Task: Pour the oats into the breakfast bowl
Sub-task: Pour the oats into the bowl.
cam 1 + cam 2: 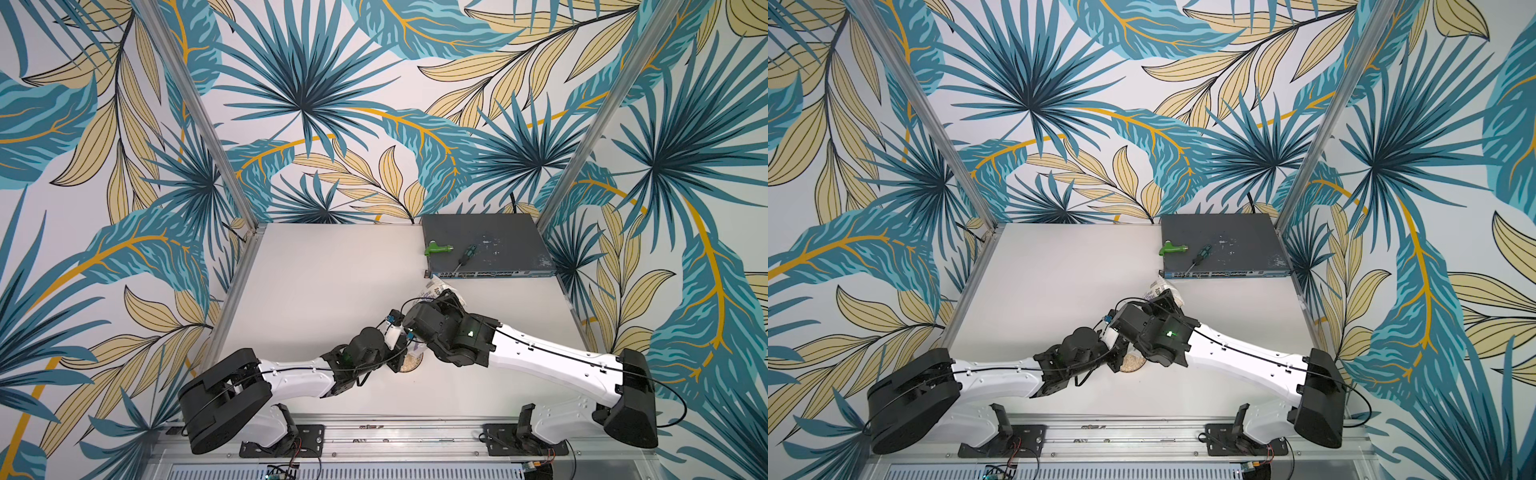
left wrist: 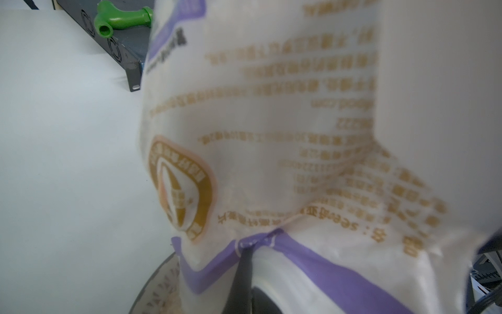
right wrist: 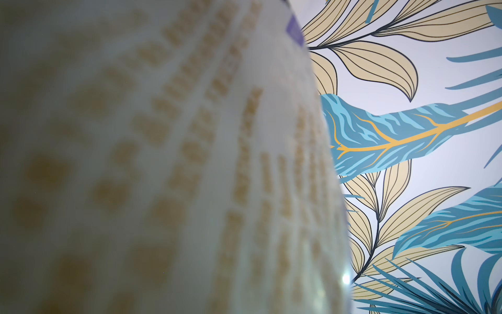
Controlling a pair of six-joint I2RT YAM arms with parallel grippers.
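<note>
1. Bag (image 3: 163, 163) sits almost on the right wrist lens, print blurred. It fills most of the left wrist view too.
2. Oats (image 1: 409, 362): pale heap already in the bowl (image 1: 420, 362), lower centre in both top views, just under where the two wrists meet. Cannot tell how much is left in the bag.
3. Bag is off the table and tilted: mouth end down at the bowl, other end sticking up past the right wrist, centre frame.
4. Left gripper (image 2: 245, 252): jaws closed tight, pinching the bag's lower edge at the purple band, right above the bowl rim.
5. Right gripper (image 1: 448, 300): looks clamped on the bag's upper end, jaws part-way apart with film between. Fingers are mostly hidden, so that is my read.
6. Step: mid-pour. Next, I'd say: lift the upper end higher and hold the mouth over the bowl. Any sideways drift and flakes land on the table (image 1: 324, 291).
7. Outward: grey switch (image 1: 486, 245) at the upper right of the table, green fitting (image 1: 437, 249) and screwdriver (image 1: 464, 259) on it, well apart from the pour.
</note>
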